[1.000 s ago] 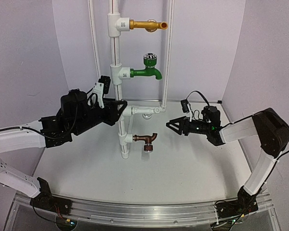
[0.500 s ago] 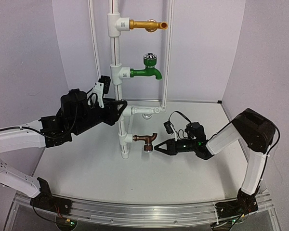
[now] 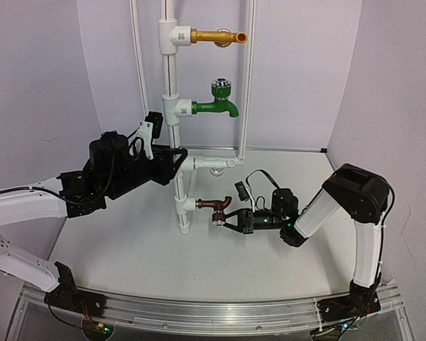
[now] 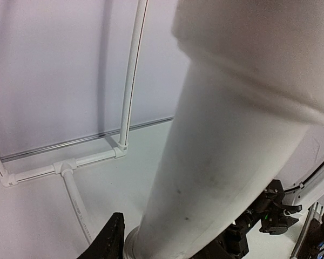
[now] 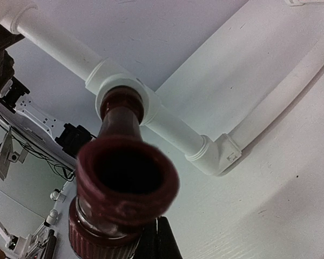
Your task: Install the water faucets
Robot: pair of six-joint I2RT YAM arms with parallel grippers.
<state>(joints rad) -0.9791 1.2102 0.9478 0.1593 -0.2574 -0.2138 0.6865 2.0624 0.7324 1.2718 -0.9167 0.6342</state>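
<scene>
Currently seeing brown tap (image 3: 213,206) seated in the lowest fitting of the white pipe stand (image 3: 172,78), just above the bench (image 3: 128,249). Clamping the stand's upright with left jaws. Holding right jaws pinched fully together, tips right under the tap's spout.

- Tap (image 3: 214,206): dark reddish brown.
- Middle faucet (image 3: 216,108): green, with a silver knob.
- Top faucet (image 3: 216,35): gold.
- Pipes (image 3: 170,71): white.
- Table (image 3: 128,241): white.
- Arms (image 3: 28,202): white and black.
</scene>
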